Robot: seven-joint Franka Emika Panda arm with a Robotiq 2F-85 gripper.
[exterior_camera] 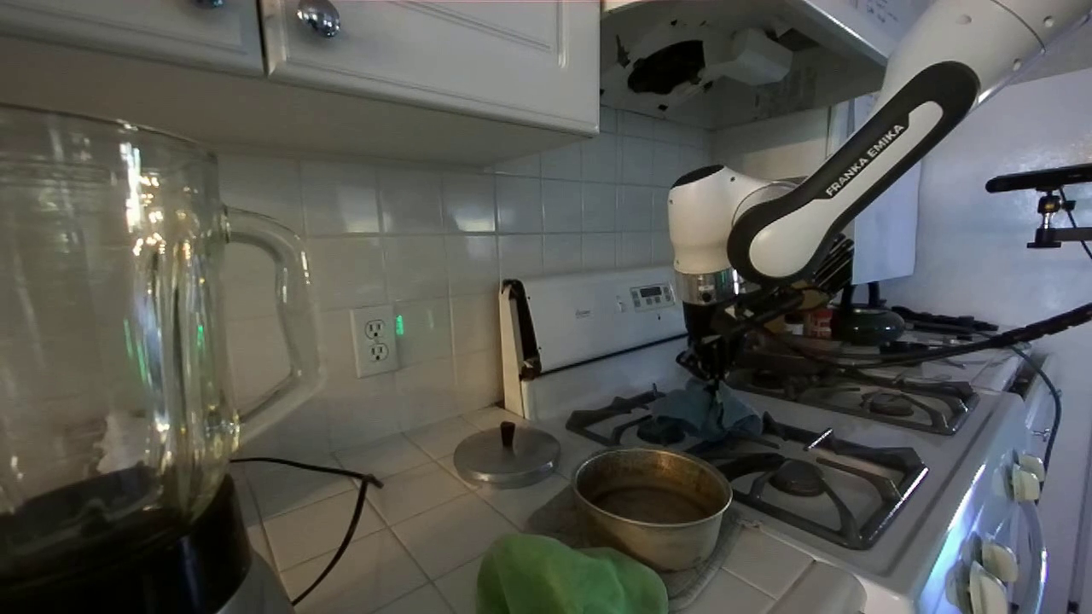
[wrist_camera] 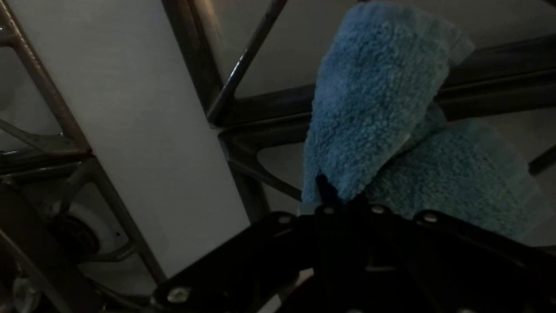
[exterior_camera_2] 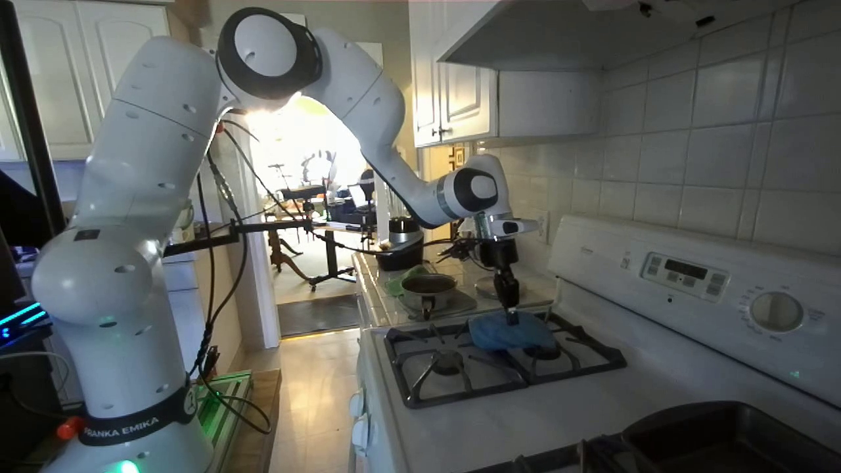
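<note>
In an exterior view, a counter (exterior_camera: pixel 444 529) lies left of a stove (exterior_camera: pixel 960 460). A blender (exterior_camera: pixel 145 358) stands at the counter's near left. Toward the stove, a pot (exterior_camera: pixel 653 539) sits on a mat (exterior_camera: pixel 550 516), with a towel (exterior_camera: pixel 572 580) in front and a lid (exterior_camera: pixel 507 458) behind it to the left. On the stove's grate (exterior_camera: pixel 904 460) lies a cloth (exterior_camera: pixel 704 414), a gripper (exterior_camera_2: pixel 512 316) directly above and touching it. A hood (exterior_camera: pixel 785 85) hangs overhead.

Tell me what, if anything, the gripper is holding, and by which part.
The gripper holds the blue cloth by a gathered fold, apparently near its middle; the rest spreads over the stove grate.
</note>
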